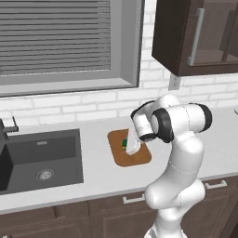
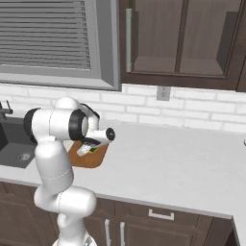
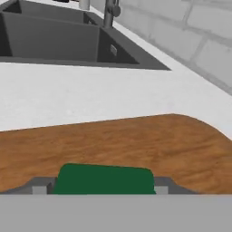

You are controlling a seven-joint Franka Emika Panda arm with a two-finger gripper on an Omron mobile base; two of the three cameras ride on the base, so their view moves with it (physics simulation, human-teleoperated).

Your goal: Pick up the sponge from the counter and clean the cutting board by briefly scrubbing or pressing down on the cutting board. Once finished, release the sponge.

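Hand view looks along the end effector [image 3: 103, 189], whose two fingertips [image 3: 40, 186] sit at either end of the sponge [image 3: 105, 179] and pinch it between them. Its dark green top faces the camera, and it sits low over the board [image 3: 136, 140], whose wood grain runs across the picture; whether it presses on the wood or hangs just above cannot be told. Beyond the board lies the pale bench [image 3: 68, 90], then the dark sink [image 3: 59, 41] with a tap [image 3: 110, 11] at its rim and a white brick wall [image 3: 195, 36] behind.

In the left base view the arm [image 1: 179, 148] bends over and reaches down to the board [image 1: 139, 158], which lies on the bench [image 1: 97, 172] just right of the sink [image 1: 42, 158]; a green edge of the sponge [image 1: 124, 142] peeks out beside the end effector [image 1: 133, 148]. In the right base view the end effector [image 2: 87, 149] and sponge [image 2: 92, 150] sit over the board [image 2: 89, 159] near its middle.

No brand, label or writing can be read anywhere.
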